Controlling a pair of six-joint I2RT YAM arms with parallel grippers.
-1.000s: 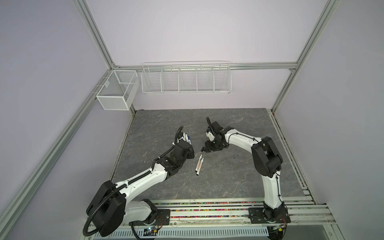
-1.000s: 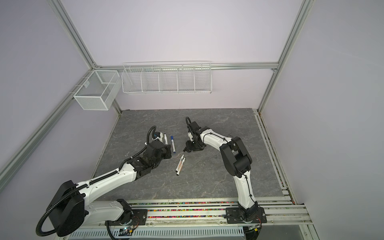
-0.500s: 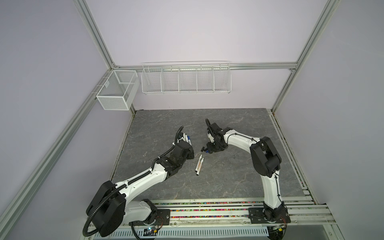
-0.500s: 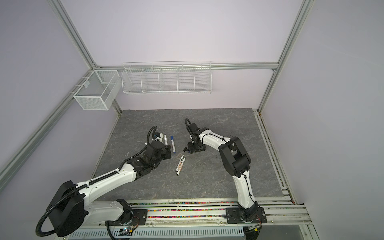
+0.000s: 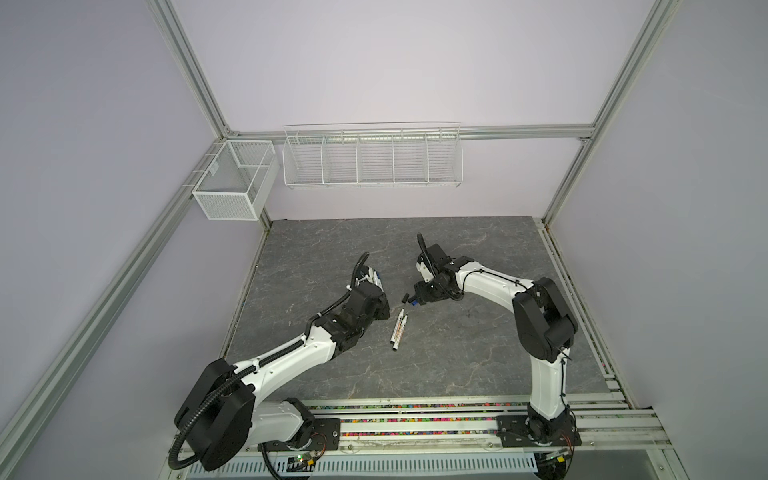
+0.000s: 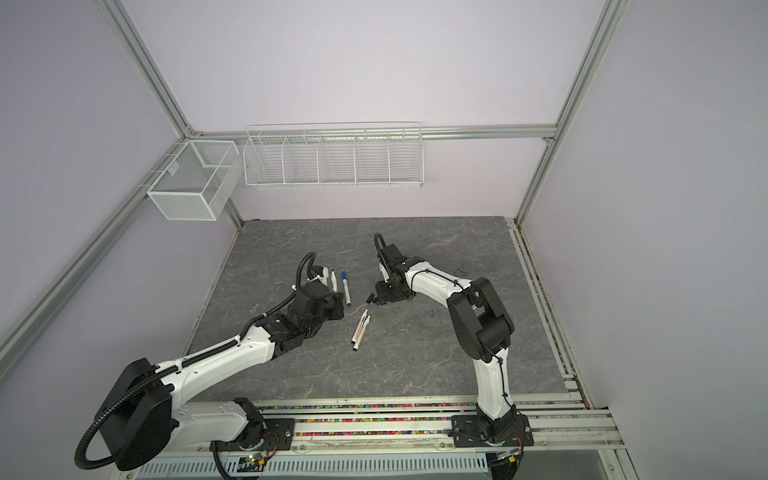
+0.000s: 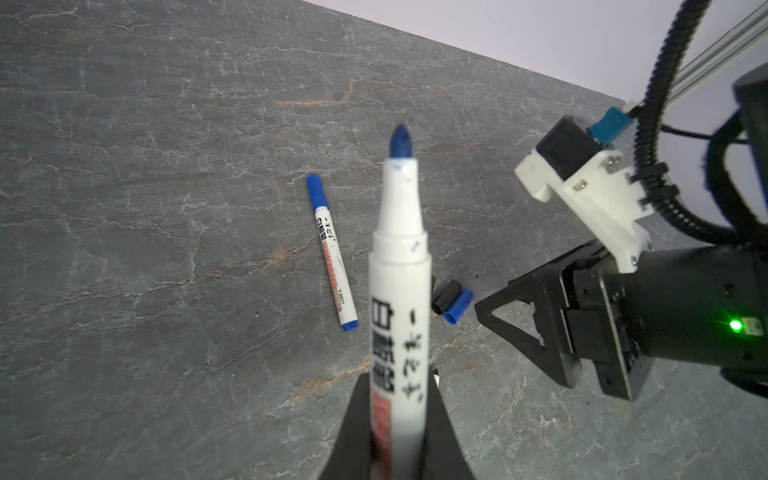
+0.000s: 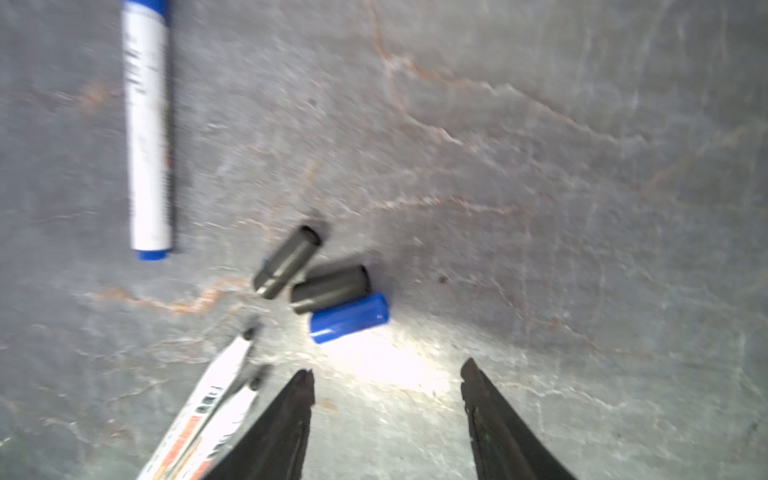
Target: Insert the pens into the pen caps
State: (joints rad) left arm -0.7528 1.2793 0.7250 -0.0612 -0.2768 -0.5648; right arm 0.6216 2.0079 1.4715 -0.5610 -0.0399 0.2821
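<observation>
Our left hand, held over the bench, clenches an uncapped blue pen, tip outward. Our right hand, released, tilts down low, just short of one blue cap beside two black caps.

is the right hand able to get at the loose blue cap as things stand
Probably yes. The right hand is open and empty, and the blue cap lies just ahead of it with nothing between. A black cap lies close beside the blue one and may get nudged.
</observation>
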